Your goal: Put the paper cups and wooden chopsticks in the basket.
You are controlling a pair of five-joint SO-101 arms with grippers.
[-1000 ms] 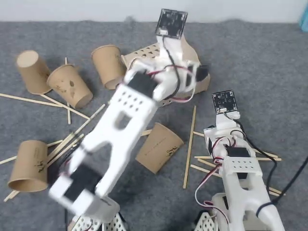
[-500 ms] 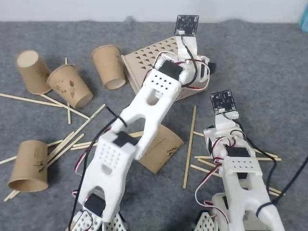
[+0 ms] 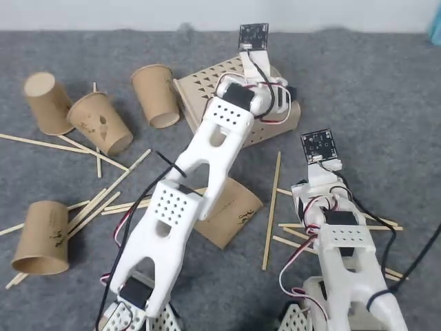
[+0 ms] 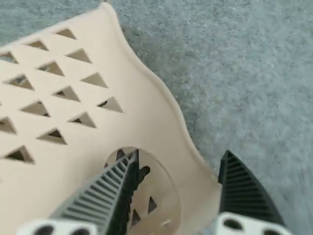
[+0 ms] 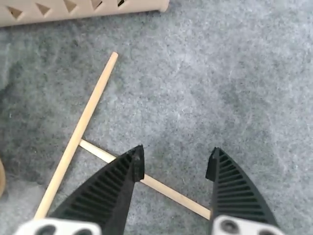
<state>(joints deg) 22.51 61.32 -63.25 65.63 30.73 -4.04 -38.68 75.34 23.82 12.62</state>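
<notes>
A tan basket (image 3: 207, 83) with triangular holes lies tipped at the back of the grey carpet. My left gripper (image 4: 178, 183) is open over it, its fingers straddling the rim of the basket (image 4: 73, 98) by a round handle hole. Paper cups lie on their sides: two at the far left (image 3: 48, 103) (image 3: 100, 123), one beside the basket (image 3: 155, 95), one at the near left (image 3: 41, 238). Another cup (image 3: 234, 210) is partly under the left arm. My right gripper (image 5: 176, 166) is open above two crossed chopsticks (image 5: 78, 134) (image 5: 151, 183).
Several more chopsticks (image 3: 96, 203) are strewn across the left side, and others lie beside the right arm (image 3: 337, 234). One long chopstick (image 3: 272, 210) lies between the two arms. A white wall edge runs along the back.
The left arm has swung right and stretched out over the basket, and come down lower. The right arm has kept still.
</notes>
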